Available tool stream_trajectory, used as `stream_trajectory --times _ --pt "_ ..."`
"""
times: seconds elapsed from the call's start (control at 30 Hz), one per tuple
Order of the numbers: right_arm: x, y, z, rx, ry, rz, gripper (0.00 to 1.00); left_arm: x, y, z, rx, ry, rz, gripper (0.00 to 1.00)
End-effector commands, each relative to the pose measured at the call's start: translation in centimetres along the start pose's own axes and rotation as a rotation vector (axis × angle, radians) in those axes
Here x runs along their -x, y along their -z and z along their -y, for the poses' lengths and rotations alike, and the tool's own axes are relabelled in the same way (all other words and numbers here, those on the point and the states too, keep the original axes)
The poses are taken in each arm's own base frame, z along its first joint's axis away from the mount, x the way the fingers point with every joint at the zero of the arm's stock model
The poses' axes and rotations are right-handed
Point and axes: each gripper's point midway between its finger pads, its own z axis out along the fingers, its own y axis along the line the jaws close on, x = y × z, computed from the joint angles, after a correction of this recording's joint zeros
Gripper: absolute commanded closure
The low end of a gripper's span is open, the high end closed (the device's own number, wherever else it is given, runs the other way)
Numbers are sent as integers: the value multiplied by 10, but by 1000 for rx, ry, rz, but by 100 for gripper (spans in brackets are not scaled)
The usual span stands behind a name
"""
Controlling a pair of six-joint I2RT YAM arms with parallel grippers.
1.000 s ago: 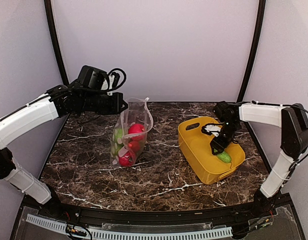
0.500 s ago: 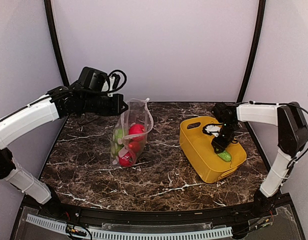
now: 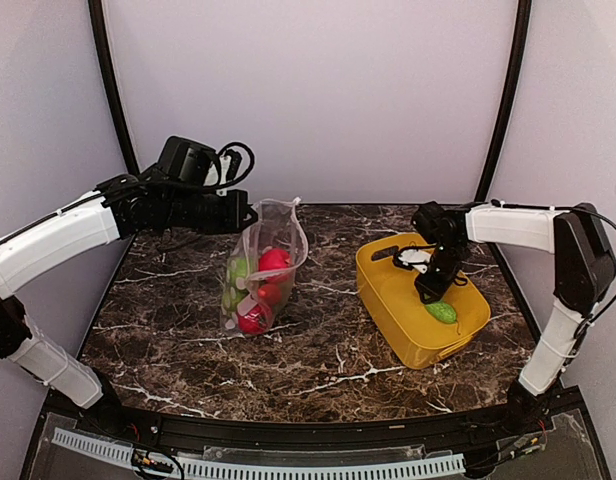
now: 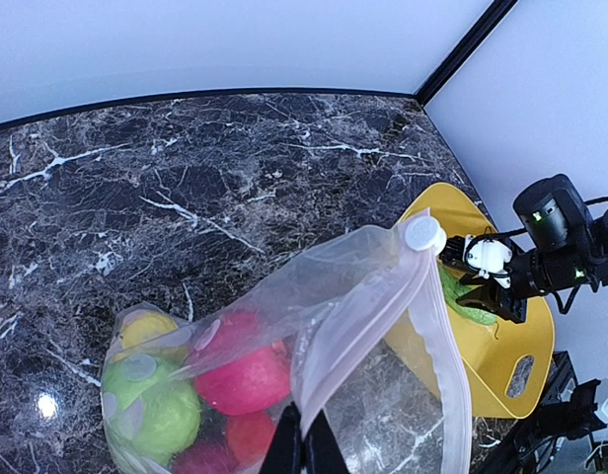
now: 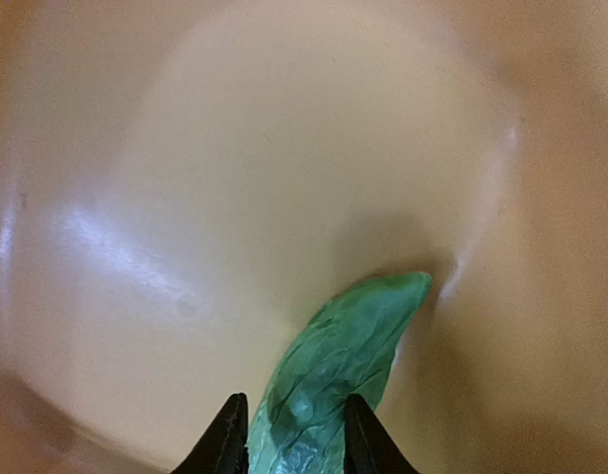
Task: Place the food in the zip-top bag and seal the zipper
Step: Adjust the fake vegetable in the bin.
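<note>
Jaws of L gripper (image 4: 304, 442): pinched flat on thin clear film at the mouth of the bag (image 3: 263, 270), holding it upright; pink zipper (image 4: 444, 346) gapes. Inside: glossy round food (image 4: 243, 375), red, green, yellow. R gripper (image 5: 289, 434): jaws narrow, flanking a veined green leaf-shaped piece (image 5: 334, 360) on the smooth floor of the yellow tub (image 3: 388, 300); cannot tell if gripped. Bag and tub stand well apart on the dark marbled table (image 3: 328, 350).

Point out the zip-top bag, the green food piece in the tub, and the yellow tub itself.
zip-top bag (image 3: 278, 225): top external view, on its clear upper wall.
green food piece (image 5: 339, 365): right wrist view, on the middle of its leafy surface.
yellow tub (image 3: 390, 305): top external view, on its near-left outer wall.
</note>
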Motion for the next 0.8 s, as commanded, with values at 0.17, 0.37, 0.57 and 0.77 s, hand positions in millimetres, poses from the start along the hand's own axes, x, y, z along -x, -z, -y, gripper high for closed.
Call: stream_trajectory --times 0.17,0.37,0.57,0.77 --pt "27 42 -21 102 17 137 69 -4 3 -3 1 4 1 99" --pt "10 33 -6 40 -13 85 59 -4 2 -2 -6 6 2 99" --pt "-1 25 8 -10 -38 46 52 -3 3 -2 -3 9 3 99" --pt "-14 12 16 -67 -27 -17 48 -4 2 -2 -6 14 1 99"
